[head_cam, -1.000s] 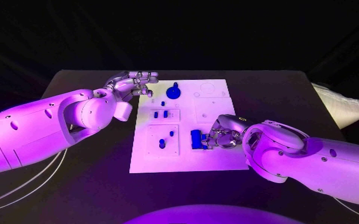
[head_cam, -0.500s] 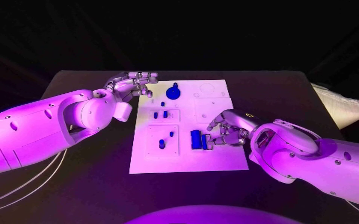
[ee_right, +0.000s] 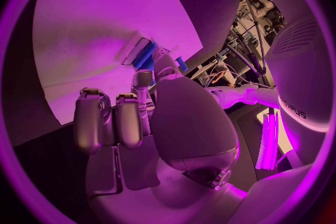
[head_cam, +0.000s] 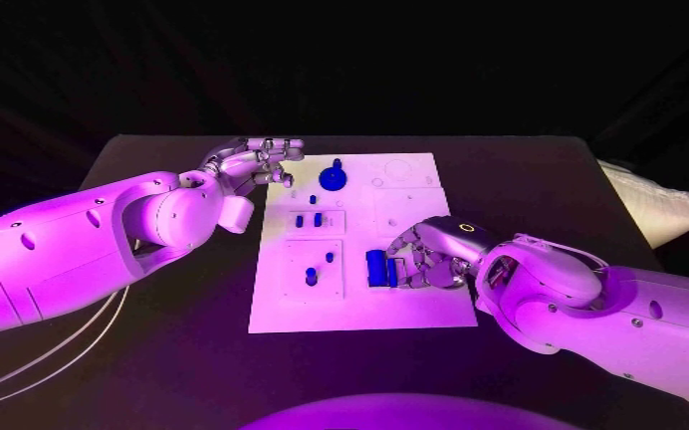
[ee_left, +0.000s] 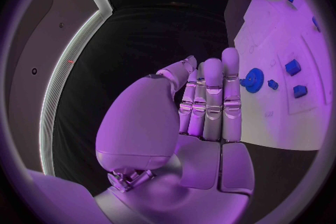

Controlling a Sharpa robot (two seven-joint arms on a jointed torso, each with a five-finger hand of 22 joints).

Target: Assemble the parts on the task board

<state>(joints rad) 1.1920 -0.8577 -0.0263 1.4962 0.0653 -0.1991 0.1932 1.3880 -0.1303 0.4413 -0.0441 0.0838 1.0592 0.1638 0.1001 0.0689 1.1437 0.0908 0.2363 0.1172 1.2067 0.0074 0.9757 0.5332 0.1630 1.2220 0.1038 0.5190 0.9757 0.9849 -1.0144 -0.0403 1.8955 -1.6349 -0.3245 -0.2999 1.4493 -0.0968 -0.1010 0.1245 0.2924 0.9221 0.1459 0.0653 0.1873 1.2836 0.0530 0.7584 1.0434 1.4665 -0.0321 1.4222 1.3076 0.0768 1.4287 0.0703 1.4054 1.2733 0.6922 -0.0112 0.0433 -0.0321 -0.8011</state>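
Note:
The white task board (head_cam: 416, 306) lies in the middle of the black table. A large blue block (head_cam: 376, 268) stands on the board's near right part. My right hand (head_cam: 426, 261) is against the block's right side, and its fingertips (ee_right: 143, 77) are parted beside the blue block (ee_right: 145, 55). A round blue gear with a handle (head_cam: 334, 176) sits at the board's far end, with small blue pegs (head_cam: 309, 220) and two more small pieces (head_cam: 312, 275) nearer. My left hand (head_cam: 259, 163) hovers by the board's far left corner, fingers (ee_left: 212, 95) straight and holding nothing, close to the gear (ee_left: 253, 79).
The black table (head_cam: 158, 281) runs out to both sides of the board. White cables (head_cam: 58, 345) lie at the near left. Empty recesses (head_cam: 405, 201) mark the board's far right part.
My right wrist has swung round and lifted while the fingers stay at the blue block, which keeps its place. The left hand has not moved.

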